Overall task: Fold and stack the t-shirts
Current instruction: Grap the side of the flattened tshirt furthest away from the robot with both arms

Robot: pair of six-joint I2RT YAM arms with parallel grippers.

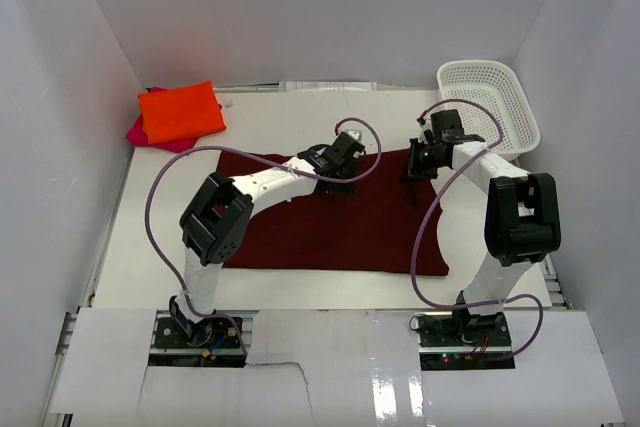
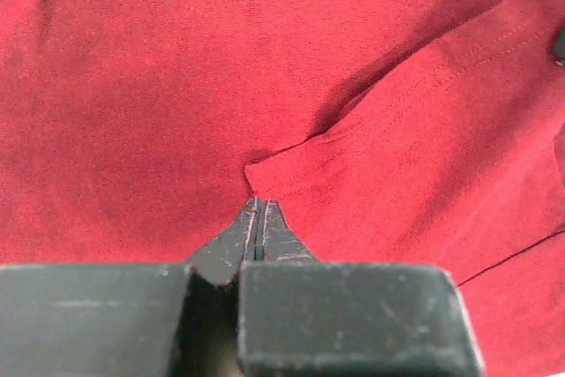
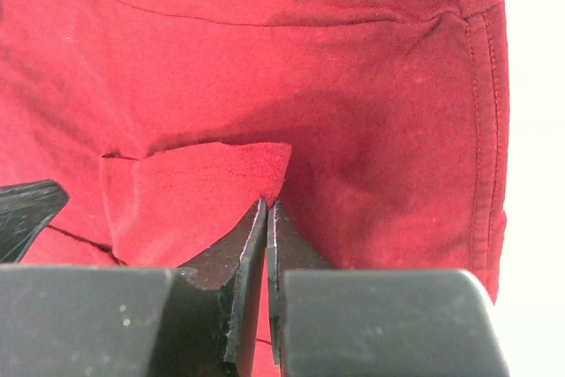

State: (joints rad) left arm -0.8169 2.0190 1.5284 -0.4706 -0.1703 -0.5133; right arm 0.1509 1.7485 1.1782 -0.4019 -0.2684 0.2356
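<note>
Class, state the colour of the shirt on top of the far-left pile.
The shirt is bright orange, seen best in the top external view.

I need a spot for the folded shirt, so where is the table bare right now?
Bare table runs left of the maroon shirt, nearer than the orange shirt; another strip lies along the back wall between the orange shirt and the basket. The middle is crowded: the left tool and right tool pinch the maroon shirt there.
</note>
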